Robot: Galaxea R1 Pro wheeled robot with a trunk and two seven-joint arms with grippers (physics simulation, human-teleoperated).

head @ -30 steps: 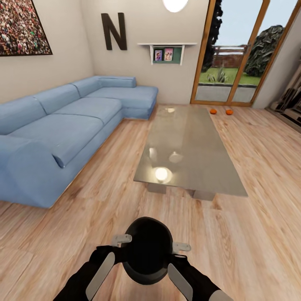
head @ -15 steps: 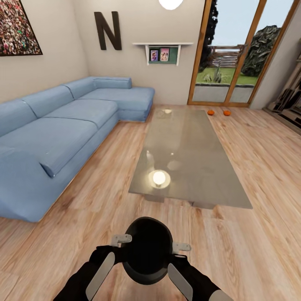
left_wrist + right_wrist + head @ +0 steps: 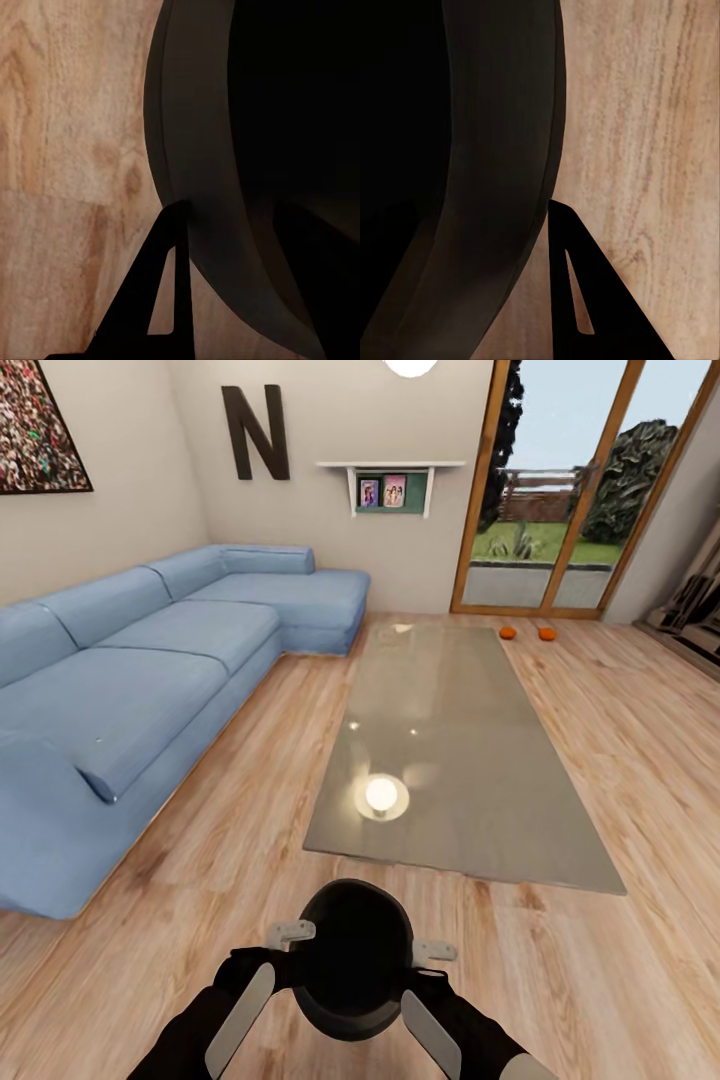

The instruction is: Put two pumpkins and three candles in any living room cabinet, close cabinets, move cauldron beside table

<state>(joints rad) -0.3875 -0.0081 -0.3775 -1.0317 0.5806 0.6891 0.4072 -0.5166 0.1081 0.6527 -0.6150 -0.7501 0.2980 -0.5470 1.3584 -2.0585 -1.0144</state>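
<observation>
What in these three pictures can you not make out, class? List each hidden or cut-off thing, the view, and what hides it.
- Gripper fingertips: in the head view the cauldron covers where the left gripper and right gripper meet it.
- Cauldron: both wrist views crop it at the frame edge.
- Pumpkins: too small in the head view for stems or ribs.
- Table legs: hidden under its top.
- Dark furniture at the head view's right edge: cut off.

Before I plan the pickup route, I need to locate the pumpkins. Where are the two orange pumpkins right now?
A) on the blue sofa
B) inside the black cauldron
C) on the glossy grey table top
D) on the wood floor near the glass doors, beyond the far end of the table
D: the pumpkins sit side by side on the floor by the glass doors, past the table.
</observation>
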